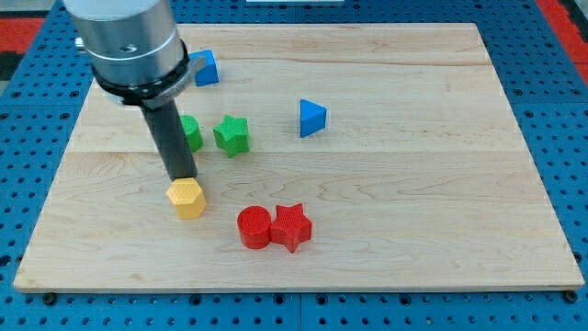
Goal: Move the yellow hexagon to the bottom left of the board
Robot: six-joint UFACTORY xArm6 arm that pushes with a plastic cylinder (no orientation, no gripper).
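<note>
On the pale wooden board (386, 184), set on a blue pegboard counter (551, 308), my tip (183, 178) (a plain rod tool, no jaws to open or close) touches the yellow hexagon (187, 198) at its 12 o'clock, with the red cylinder (254, 227) at the hexagon's 4 o'clock.

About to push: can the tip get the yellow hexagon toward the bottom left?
Probably yes. My tip sits at the yellow hexagon's top edge, and no block lies toward the view's bottom left.
</note>
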